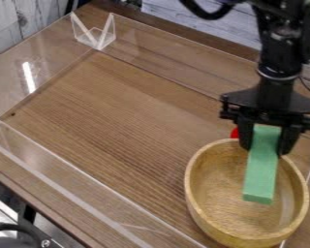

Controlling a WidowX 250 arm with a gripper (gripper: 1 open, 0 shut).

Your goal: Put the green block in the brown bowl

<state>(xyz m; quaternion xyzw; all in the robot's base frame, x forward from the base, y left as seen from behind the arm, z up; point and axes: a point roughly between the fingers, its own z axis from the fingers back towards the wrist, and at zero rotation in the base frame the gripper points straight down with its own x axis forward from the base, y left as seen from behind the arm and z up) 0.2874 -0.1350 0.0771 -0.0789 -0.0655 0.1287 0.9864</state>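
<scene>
The green block (263, 169) hangs upright, a long light-green bar, with my gripper (265, 129) shut on its top end. It dangles over the brown bowl (209, 206), a large tan wooden bowl with a thick rim at the lower right. The block's lower end reaches down inside the bowl's rim, right of its middle. Whether it touches the bowl's floor I cannot tell.
A small red round object (235, 132) peeks out behind the gripper, just beyond the bowl. Clear acrylic walls (42, 160) border the wooden table (119, 107). A clear folded stand (93, 32) sits at the back left.
</scene>
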